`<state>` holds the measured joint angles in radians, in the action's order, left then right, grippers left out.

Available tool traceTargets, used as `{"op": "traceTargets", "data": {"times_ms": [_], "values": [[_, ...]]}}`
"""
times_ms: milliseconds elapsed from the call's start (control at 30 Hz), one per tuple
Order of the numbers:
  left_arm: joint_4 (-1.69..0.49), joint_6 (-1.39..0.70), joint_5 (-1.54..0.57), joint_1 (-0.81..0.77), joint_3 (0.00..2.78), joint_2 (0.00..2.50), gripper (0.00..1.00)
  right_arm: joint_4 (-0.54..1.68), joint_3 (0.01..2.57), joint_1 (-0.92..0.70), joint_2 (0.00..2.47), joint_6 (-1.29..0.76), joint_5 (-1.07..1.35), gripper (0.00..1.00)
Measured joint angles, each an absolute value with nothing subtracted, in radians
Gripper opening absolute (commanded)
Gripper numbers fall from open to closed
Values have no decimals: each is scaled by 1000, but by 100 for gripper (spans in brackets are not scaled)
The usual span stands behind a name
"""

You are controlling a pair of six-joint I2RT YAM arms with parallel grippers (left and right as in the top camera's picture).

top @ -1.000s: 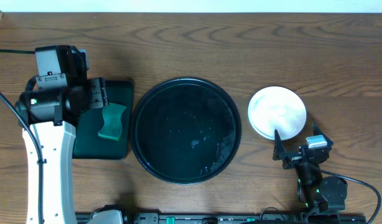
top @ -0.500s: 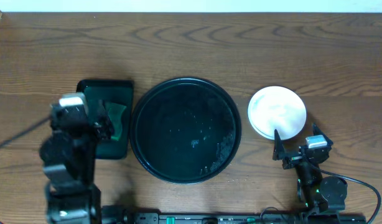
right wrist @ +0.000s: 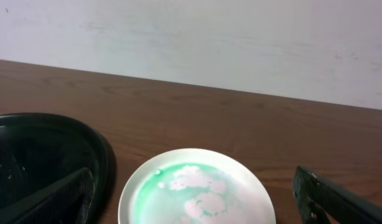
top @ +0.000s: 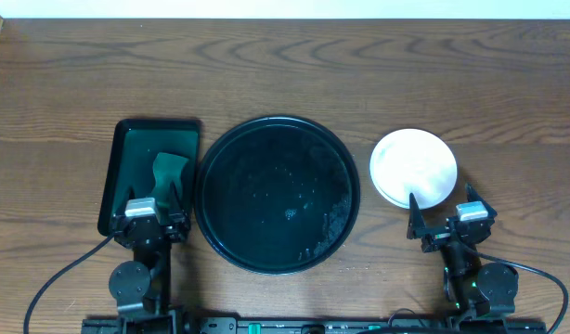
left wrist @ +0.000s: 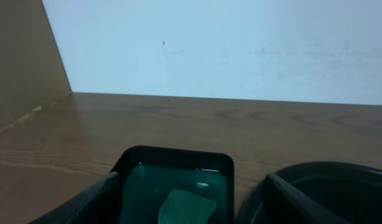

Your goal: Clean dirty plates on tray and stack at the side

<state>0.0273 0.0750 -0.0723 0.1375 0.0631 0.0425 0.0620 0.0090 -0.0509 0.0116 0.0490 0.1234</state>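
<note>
The plates (top: 414, 167) sit in one stack on the table right of the black tray (top: 278, 193); the top plate (right wrist: 196, 195) is white with a pale-green film. The tray holds no plates, only wet streaks; its rim shows in the right wrist view (right wrist: 97, 155) and the left wrist view (left wrist: 340, 171). My right gripper (top: 445, 223) is open and empty, just in front of the stack (right wrist: 191, 208). My left gripper (top: 153, 221) is open and empty at the near end of the dark-green tray (top: 127, 167), with the green sponge (left wrist: 186, 208) between its fingers' line of sight.
The green sponge (top: 166, 171) lies in the rectangular dark-green tray (left wrist: 172, 158) left of the black tray. A white wall stands at the back and a cardboard panel (left wrist: 23, 56) at the far left.
My left arm has drawn back to the near end of the dark-green tray, leaving the sponge in the tray. The right arm has not moved.
</note>
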Motion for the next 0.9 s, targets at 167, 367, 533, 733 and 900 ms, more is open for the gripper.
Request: {"op": "traceTargets", "data": {"times_ms": [167, 367, 533, 733, 900], "values": [[1, 75, -68, 138, 11, 12, 72, 62, 9, -51, 12, 49, 123, 99], [-21, 71, -57, 138, 12, 11, 72, 62, 9, -51, 12, 49, 123, 99], [-21, 71, -56, 138, 12, 11, 72, 62, 9, -51, 12, 49, 123, 99], [-21, 71, -54, 138, 12, 11, 72, 62, 9, -51, 12, 49, 123, 99], [-21, 71, -54, 138, 12, 11, 72, 62, 9, -51, 12, 49, 123, 99]]}}
